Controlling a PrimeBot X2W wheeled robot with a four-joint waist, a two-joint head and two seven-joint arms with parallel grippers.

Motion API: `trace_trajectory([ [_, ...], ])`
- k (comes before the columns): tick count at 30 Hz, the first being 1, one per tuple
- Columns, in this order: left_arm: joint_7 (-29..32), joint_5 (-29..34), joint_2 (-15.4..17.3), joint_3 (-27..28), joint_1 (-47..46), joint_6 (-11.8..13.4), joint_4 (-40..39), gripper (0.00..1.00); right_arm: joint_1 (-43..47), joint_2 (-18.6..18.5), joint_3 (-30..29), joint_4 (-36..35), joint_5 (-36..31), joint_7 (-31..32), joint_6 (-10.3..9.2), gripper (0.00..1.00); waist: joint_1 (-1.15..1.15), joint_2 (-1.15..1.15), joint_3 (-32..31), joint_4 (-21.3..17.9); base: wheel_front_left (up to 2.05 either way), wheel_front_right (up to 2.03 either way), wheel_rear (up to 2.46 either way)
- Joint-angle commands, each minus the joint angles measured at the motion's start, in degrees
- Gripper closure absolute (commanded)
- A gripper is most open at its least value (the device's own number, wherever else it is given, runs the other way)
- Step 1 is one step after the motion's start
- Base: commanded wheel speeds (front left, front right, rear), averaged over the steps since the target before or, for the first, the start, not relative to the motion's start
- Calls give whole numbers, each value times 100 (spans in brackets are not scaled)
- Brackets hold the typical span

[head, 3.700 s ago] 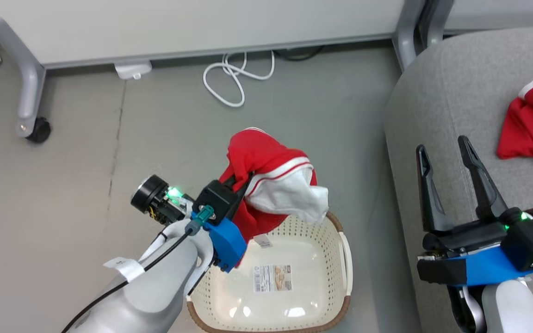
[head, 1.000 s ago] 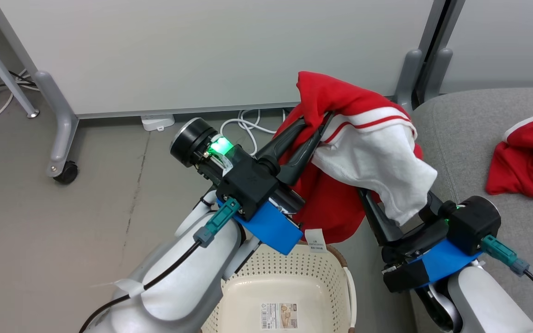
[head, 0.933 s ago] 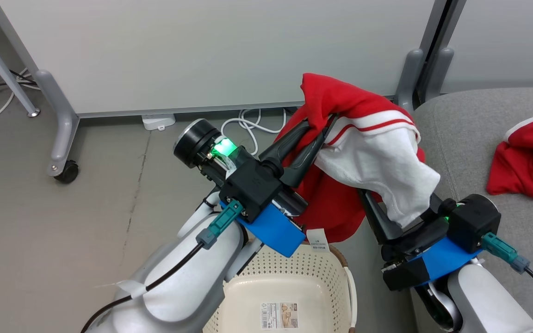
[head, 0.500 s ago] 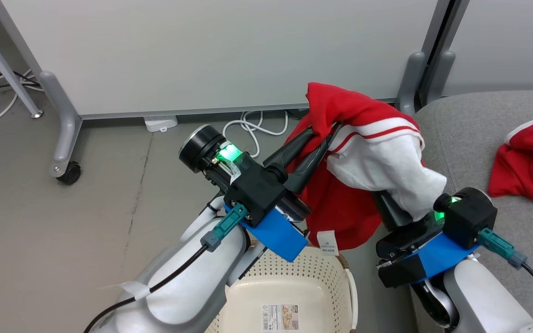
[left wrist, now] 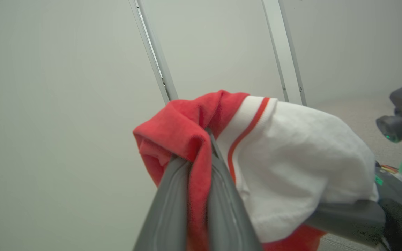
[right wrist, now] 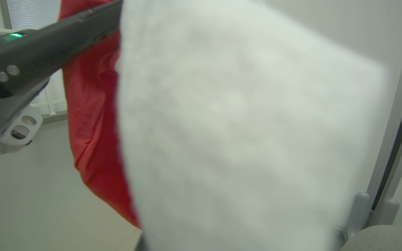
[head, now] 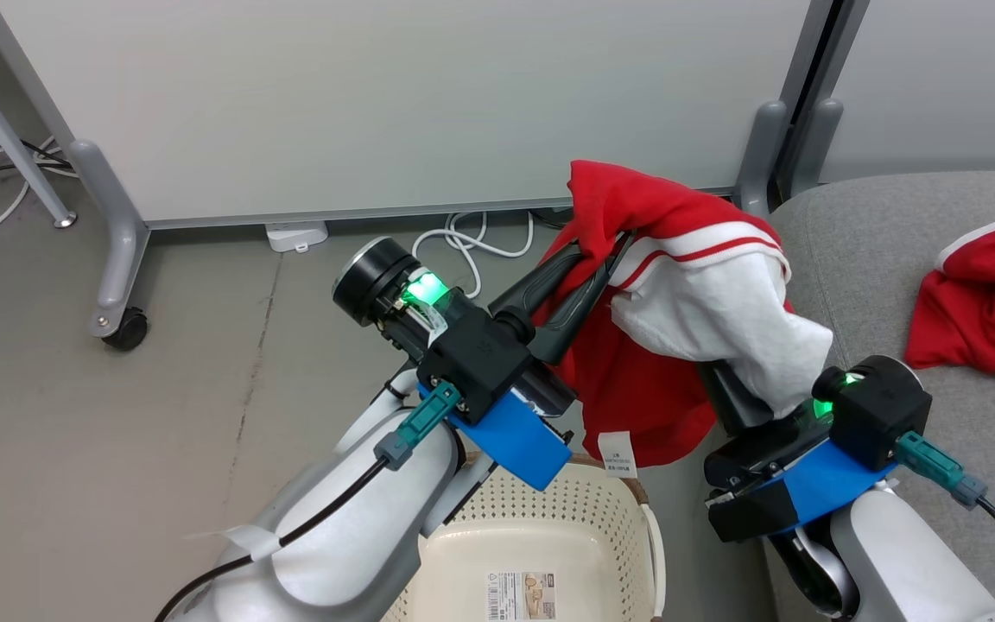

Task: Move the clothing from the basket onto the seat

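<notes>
A red garment [head: 644,199] with a white sleeve [head: 722,311] hangs in the air above the floor, between the basket and the seat. My left gripper [head: 611,246] is shut on its red upper fold, which also shows pinched between the grey fingers [left wrist: 173,195]. My right gripper [head: 726,397] reaches up under the sleeve with its jaws together. Its tips are buried in the cloth, and the sleeve [right wrist: 239,132] hangs in front of its camera. The cream basket [head: 640,510] stands below with nothing in it but a label. A second red garment [head: 981,294] lies on the grey seat [head: 860,259].
A pale partition panel [head: 377,104] on grey feet with a black caster [head: 124,329] closes off the back. A white cable [head: 463,246] and a socket block [head: 294,234] lie at its base. Grey floor spreads to the left of the basket.
My right gripper's jaws have gone from wide open to shut beneath the white sleeve. The left gripper and the garment have drifted a little right, after being lifted off the basket earlier.
</notes>
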Motion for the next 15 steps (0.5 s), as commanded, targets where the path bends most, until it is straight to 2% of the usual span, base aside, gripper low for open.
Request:
trace_trajectory([
  [1,-21,-30,26,6,39,23,17,100,71,4,-11,-27,2,-1,1,100,0,0,0,6,0,0,0],
  [6,-21,-51,22,3,49,51,37,100,80,7,7,-36,6,-1,1,100,0,0,2,14,0,0,0],
  [7,-21,-51,20,2,45,60,39,94,84,9,12,-36,7,-1,1,100,0,0,1,15,0,0,0],
  [8,-22,-48,18,1,42,68,32,50,88,9,14,-38,9,-1,1,100,0,0,1,17,0,0,0],
  [9,-22,-38,17,-2,39,82,24,0,93,8,13,-41,10,-1,1,100,0,0,2,19,0,0,0],
  [15,-24,6,36,-23,9,121,8,0,96,7,10,-57,4,-1,1,100,0,0,20,29,0,0,0],
])
